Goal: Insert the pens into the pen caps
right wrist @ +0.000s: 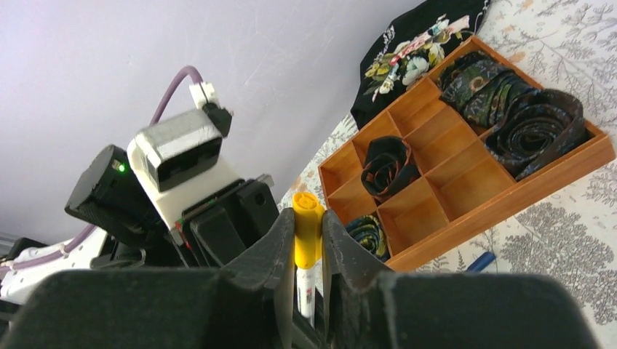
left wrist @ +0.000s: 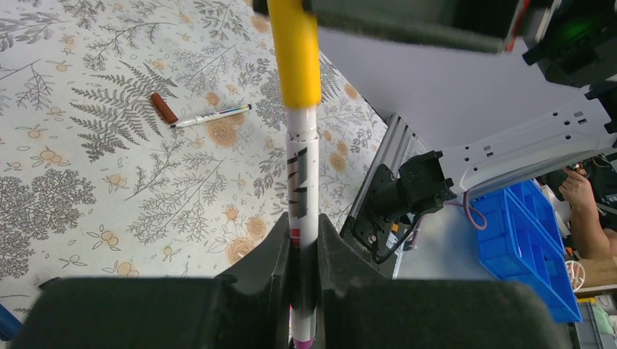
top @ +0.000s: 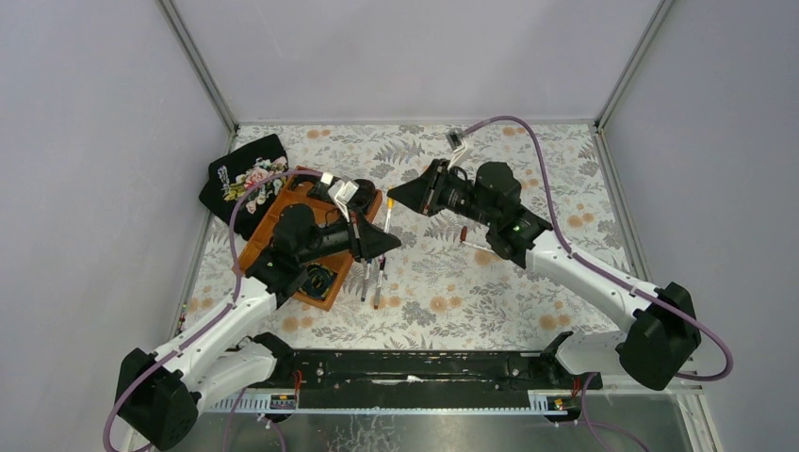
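A white-barrelled pen (left wrist: 302, 182) is held between both grippers above the table, with its yellow cap (right wrist: 308, 234) on its tip. My left gripper (left wrist: 302, 231) is shut on the barrel; the pen's pink end shows below the fingers. My right gripper (right wrist: 308, 222) is shut on the yellow cap. In the top view the gripper tips are apart, the right (top: 396, 194) one further back. A dark red cap (left wrist: 164, 107) lies at an angle at the tip of another pen (left wrist: 211, 115) on the table. Two more pens (top: 372, 280) lie side by side. A blue cap (right wrist: 480, 260) lies by the tray.
A wooden divided tray (top: 267, 224) with rolled ties stands at the left under my left arm; it also shows in the right wrist view (right wrist: 509, 193). A black flowered cloth (top: 240, 179) lies behind it. The floral tablecloth (top: 452, 292) covers the table.
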Controlling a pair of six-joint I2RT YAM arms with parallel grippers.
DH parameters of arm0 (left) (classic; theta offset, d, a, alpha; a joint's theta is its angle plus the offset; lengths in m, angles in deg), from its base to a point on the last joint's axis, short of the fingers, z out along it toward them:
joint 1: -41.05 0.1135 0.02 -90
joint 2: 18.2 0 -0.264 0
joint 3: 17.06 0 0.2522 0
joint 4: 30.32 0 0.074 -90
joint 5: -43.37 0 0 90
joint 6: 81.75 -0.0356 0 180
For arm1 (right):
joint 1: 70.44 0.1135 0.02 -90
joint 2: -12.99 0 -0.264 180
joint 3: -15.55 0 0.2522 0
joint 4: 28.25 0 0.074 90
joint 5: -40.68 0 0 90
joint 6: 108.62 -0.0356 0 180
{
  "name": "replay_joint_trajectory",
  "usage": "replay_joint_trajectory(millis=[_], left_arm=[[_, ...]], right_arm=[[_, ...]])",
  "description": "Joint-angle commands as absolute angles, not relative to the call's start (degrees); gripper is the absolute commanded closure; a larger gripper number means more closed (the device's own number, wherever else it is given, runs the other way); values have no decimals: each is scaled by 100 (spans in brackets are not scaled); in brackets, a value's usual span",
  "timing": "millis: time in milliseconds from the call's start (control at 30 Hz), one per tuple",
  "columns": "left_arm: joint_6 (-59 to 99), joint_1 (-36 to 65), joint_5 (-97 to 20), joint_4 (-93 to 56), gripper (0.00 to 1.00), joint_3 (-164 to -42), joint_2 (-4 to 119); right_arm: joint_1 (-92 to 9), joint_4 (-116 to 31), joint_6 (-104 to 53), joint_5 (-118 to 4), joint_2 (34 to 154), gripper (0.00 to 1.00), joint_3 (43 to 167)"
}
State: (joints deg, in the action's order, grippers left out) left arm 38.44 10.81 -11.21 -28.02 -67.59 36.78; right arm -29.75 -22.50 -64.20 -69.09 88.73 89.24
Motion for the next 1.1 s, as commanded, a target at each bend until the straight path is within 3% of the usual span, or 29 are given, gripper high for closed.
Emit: replay_joint_trajectory(millis=[0,433,467,600,700,867,1000,1067], left_arm=[[3931,1072,-1381,-3255,100,-6748,3466],[4094,1073,-979,-3688,100,-6764,3494],[4102,1073,-883,-3706,100,-6760,3497],[4121,1073,-669,-3723,100,-6693,3454],[4060,1073,-631,-3568,100,-6684,3383],[3989,1074,-550,-3440,100,-6690,3316],[4000,1076,-453,-3432,100,-6693,3294],[3998,1073,-451,-3424,100,-6691,3271]], right_arm=[[-2581,-2048,-6375,-7101,8613,100,8488],[-2156,-2103,-6324,-7025,8416,100,7976],[-2149,-2198,-6282,-6989,8396,98,8049],[-2167,-2555,-5899,-6703,8307,58,8516],[-2221,-2731,-5673,-6507,8247,40,8854],[-2464,-2745,-5570,-6629,8309,30,9261],[-2695,-2609,-5657,-6940,8454,31,9421],[-2721,-2611,-5652,-7108,8546,36,9528]])
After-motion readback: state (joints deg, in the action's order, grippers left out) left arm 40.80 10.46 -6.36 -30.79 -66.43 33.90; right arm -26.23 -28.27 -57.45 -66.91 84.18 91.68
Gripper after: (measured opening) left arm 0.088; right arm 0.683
